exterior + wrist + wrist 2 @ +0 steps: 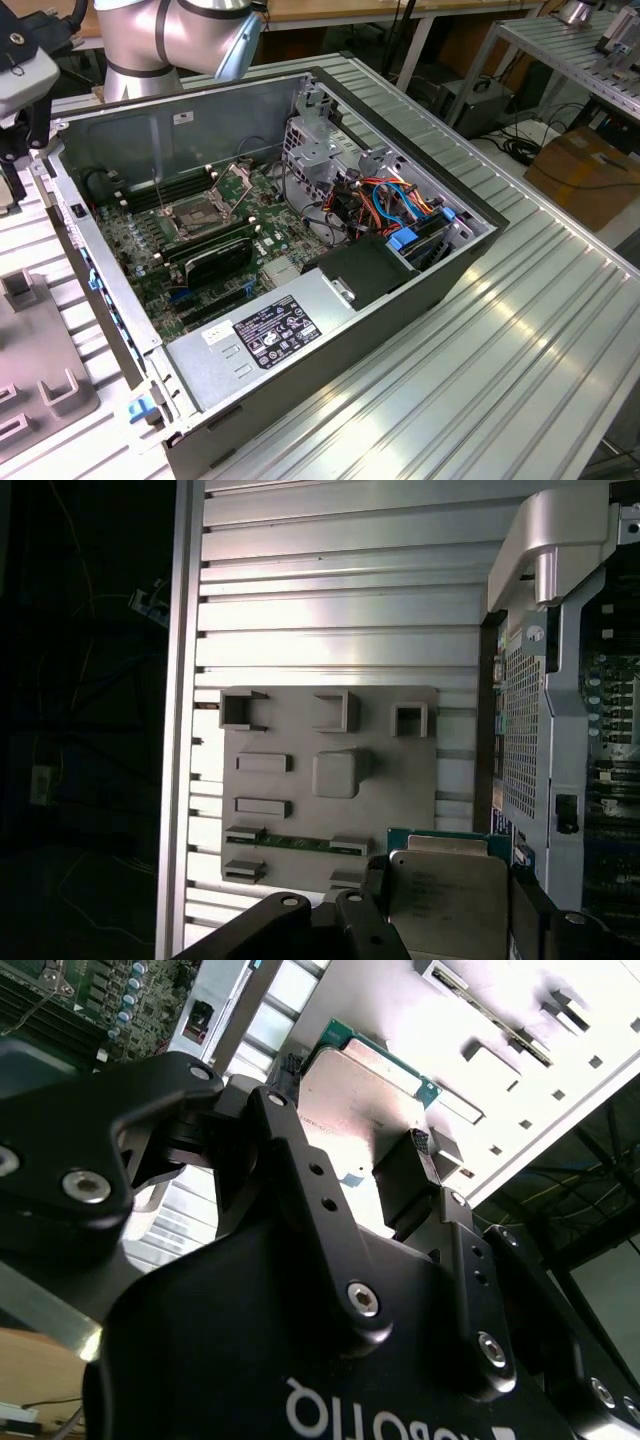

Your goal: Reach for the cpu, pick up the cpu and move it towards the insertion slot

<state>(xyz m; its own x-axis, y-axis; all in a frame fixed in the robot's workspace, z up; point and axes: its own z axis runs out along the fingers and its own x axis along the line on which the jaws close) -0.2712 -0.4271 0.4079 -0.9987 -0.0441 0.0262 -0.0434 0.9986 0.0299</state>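
The cpu (pixel 445 895), a square chip with a silver lid and green edge, sits between my gripper's (pixel 447 890) two black fingers; in both wrist views it hangs above the edge of the grey fixture plate (pixel 330 780). In the second wrist view the cpu (pixel 370 1085) is clamped by the gripper (pixel 355 1110) on two opposite sides. The insertion slot (pixel 195 212), a square socket with its steel frame and levers raised, lies on the motherboard inside the open computer case (pixel 400 300). The arm (pixel 170 40) reaches in from the exterior view's top left.
The case's side wall (pixel 520 730) stands between the fixture plate and the motherboard (pixel 610 710). Memory slots (pixel 160 190), a black expansion card (pixel 215 262), a power supply (pixel 270 335) and cable bundles (pixel 390 205) crowd the case. The ribbed metal table (pixel 500 340) stretches to the exterior view's right.
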